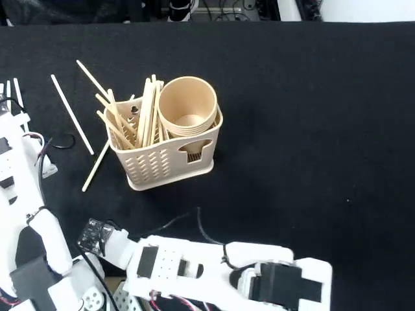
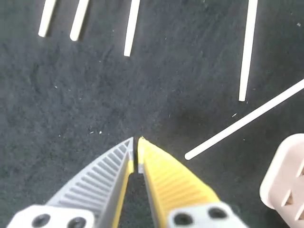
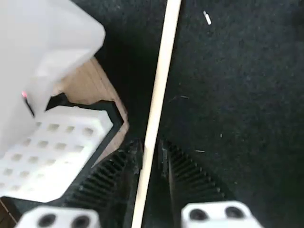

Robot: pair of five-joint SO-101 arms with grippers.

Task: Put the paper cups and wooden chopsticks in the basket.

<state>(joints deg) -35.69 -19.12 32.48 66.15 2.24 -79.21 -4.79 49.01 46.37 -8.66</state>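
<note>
On the high view, basket (image 1: 165, 152) is sitting mid-desk (image 1: 324, 129), holding the stacked paper cups (image 1: 188, 107) and a bundle of chopsticks (image 1: 133, 120). Two loose chopsticks (image 1: 71, 113) are lying on the desk just beside it, on the side facing the left arm (image 1: 26, 194). Right arm (image 1: 220, 272) is lying folded along the near edge, well apart from the basket.

Left wrist view: left gripper (image 2: 136, 141) jaws are pressing together with nothing between them, tips over bare desk. Nearest stick (image 2: 247, 118) is lying just ahead and off to one side, its long axis oblique to the jaws.

Right wrist view: right gripper (image 3: 149, 152) jaws are closing around a chopstick (image 3: 160, 85), which is running in line with them and sticking out ahead.

My read: the left arm is nearer to the loose sticks. It is going to need its jaws opened and its wrist turned to cross that axis.
</note>
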